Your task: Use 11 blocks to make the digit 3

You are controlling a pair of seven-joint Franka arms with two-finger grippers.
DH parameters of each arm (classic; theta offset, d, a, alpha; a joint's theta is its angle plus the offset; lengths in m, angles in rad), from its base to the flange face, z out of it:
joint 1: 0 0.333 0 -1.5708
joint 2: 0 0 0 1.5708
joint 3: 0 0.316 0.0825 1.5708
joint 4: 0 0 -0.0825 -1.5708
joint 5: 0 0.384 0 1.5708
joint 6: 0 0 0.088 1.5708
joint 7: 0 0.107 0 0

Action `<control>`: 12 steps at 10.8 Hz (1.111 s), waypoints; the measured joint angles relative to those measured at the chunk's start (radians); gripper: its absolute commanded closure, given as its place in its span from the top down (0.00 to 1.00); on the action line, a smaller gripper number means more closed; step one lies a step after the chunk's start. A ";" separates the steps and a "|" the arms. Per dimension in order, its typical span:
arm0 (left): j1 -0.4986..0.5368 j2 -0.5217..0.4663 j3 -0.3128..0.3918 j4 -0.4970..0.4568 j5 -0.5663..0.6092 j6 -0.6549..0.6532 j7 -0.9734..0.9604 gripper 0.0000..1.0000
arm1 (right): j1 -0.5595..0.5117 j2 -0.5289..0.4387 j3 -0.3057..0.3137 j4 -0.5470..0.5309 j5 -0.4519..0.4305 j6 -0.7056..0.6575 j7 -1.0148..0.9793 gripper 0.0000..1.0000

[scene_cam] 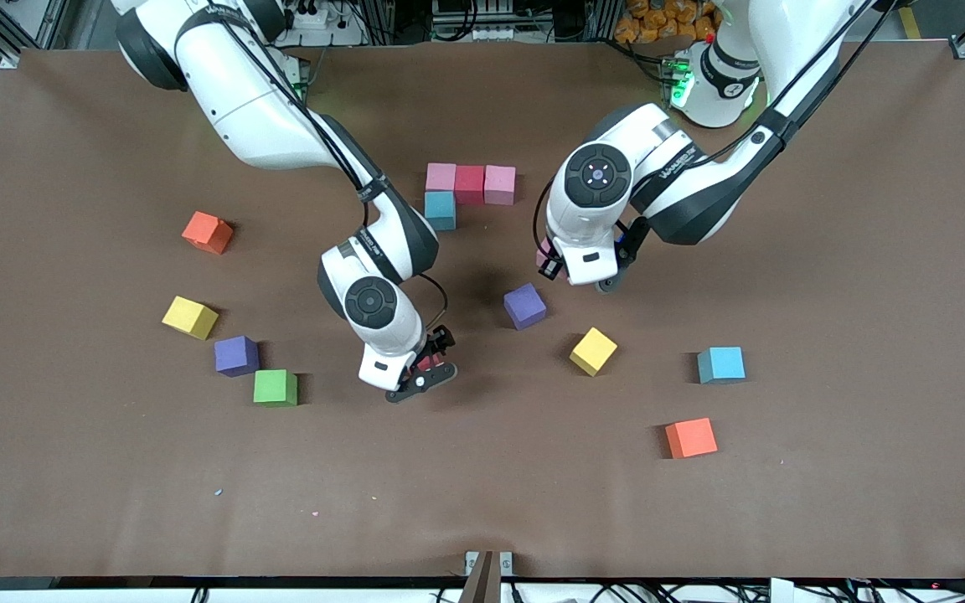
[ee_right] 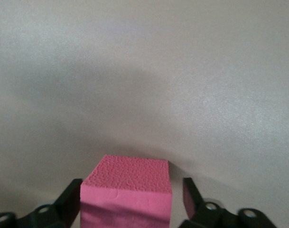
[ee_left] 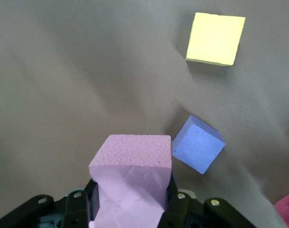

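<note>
Brown bench (scene_cam: 826, 276): left gripper (ee_left: 130, 199) clamps a pink block (ee_left: 131, 183), right gripper (ee_right: 132, 199) is open around a deep pink block (ee_right: 126, 192); we risk colliding near the started rows (scene_cam: 470, 184).

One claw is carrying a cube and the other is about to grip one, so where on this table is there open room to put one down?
Bare brown table runs along the front-camera edge, nearer than the orange cube and green cube. It is crowded between the purple cube, yellow cube and the started digit 3.
</note>
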 measured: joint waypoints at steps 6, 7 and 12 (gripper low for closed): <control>-0.001 0.000 -0.007 -0.019 0.000 0.006 -0.016 0.00 | -0.019 -0.074 -0.013 -0.028 0.016 -0.049 0.165 0.00; 0.000 0.000 -0.014 -0.022 0.000 0.009 -0.017 0.00 | -0.028 -0.119 -0.014 -0.091 0.016 -0.025 0.177 0.00; 0.001 0.000 -0.021 -0.036 0.000 0.012 -0.017 0.00 | 0.090 -0.359 0.000 -0.572 0.016 0.221 0.368 0.00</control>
